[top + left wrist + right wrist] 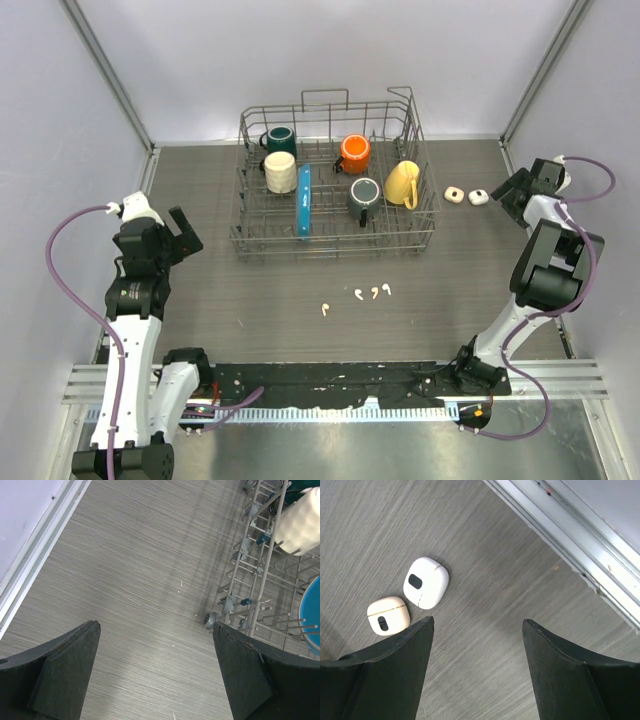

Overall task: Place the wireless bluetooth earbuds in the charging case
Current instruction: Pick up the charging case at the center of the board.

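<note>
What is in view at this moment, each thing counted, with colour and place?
Small white plastic earbuds with short stems: four, white, loose on the table in front of the rack.
Rounded plastic charging cases: two, one white, one cream, side by side right of the rack.
Wire dish rack: one, grey, far middle of the table.
Mugs: five, dark green, cream, orange, dark grey, yellow, inside the rack.
Blue plate: one, on edge in the rack.
Wood-grain table: one, grey-brown.
Left gripper: black, open, left of the rack.
Right gripper: black, open, near the cases.
</note>
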